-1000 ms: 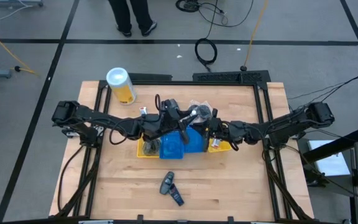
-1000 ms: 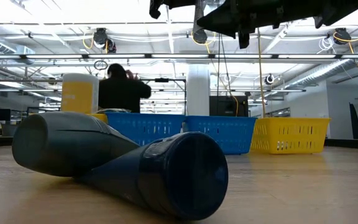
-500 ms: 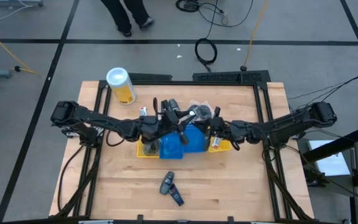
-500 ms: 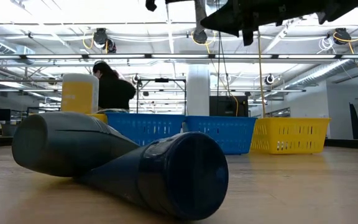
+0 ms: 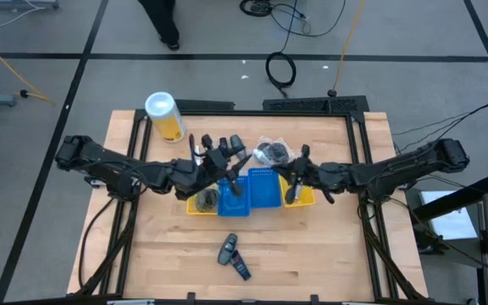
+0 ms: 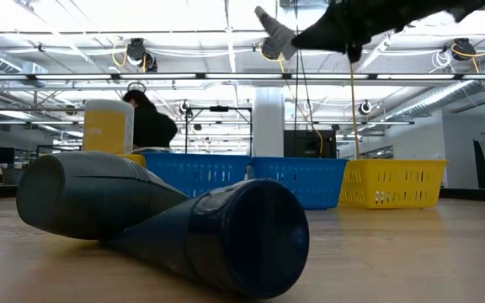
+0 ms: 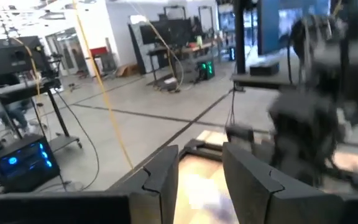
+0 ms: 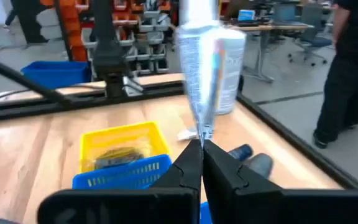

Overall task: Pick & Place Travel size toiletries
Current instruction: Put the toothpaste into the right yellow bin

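Wooden bench (image 5: 312, 254) fills the middle of a workshop floor, and on it two blue bins sit side by side between two yellow bins (image 5: 305, 197), all in one row.

One toiletry, a white tube (image 8: 205, 56), is held above the right-hand blue bin, its long axis slanting up to the left and its crimped tail pointing down into the right gripper (image 8: 202, 163). That gripper's jaws are pressed together on the tail of the tube, pinching it. In the low view the tube's pale end (image 6: 274, 32) juts from the dark arm high over the bins.

Two more toiletries, a dark grey oval piece (image 5: 227, 249) and a navy mini bottle (image 5: 241, 268), lie touching on the bare wood in front of the left-hand blue bin, well apart from it; they form a shallow V, each with its long axis slanting across the bench. A clear packet with dark round contents (image 5: 269, 152) lies just behind the right-hand blue bin.

Left gripper (image 5: 227, 165) hovers over the left-hand blue bin; its jaws (image 7: 194, 180) stand somewhat spread and hold nothing.

Beyond the bins' left end a big yellow canister (image 5: 164, 116) with a white lid stands upright at the bench's far corner. A person (image 6: 150, 122) stands on the floor behind the bench.
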You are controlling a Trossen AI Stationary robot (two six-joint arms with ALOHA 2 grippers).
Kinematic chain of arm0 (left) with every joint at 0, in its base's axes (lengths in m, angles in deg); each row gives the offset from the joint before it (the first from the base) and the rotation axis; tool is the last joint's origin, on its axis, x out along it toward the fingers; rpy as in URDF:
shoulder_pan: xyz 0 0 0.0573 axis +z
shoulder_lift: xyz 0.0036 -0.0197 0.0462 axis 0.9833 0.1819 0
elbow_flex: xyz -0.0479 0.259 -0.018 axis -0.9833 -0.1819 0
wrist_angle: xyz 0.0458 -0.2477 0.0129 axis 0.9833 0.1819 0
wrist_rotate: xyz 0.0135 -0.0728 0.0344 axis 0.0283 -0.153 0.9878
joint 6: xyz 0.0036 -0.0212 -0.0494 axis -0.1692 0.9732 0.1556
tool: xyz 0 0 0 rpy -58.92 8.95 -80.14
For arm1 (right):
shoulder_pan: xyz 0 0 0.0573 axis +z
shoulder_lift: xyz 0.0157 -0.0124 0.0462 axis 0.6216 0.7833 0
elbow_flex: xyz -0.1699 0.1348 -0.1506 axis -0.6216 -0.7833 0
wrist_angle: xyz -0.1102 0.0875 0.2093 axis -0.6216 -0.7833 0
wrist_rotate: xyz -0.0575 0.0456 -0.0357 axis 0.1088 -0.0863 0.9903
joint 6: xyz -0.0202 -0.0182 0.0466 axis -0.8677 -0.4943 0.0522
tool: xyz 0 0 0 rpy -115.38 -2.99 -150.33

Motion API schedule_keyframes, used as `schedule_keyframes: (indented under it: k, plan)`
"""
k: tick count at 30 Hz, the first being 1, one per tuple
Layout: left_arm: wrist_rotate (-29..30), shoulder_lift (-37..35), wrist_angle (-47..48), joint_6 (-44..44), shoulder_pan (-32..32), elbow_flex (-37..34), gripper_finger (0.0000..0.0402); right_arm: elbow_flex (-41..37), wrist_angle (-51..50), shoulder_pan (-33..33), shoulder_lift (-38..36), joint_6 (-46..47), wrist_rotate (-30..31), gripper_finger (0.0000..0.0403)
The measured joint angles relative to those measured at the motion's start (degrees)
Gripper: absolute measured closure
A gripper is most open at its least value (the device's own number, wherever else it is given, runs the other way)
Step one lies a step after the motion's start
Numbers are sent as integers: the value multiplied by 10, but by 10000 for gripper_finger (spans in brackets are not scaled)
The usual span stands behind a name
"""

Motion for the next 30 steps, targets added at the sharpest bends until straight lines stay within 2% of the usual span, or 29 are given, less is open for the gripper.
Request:
schedule_keyframes:
  k: [12,22,30]
  plan:
    - [80,-3,82,-15,-26,-1,266,1,-288,49,-93,143,9,403]
    - [86,-2,162,35,-24,-1,265,1,-478,89,-106,295,9,403]
    - [86,-2,171,38,-22,-1,265,-64,-463,107,-107,373,-11,403]
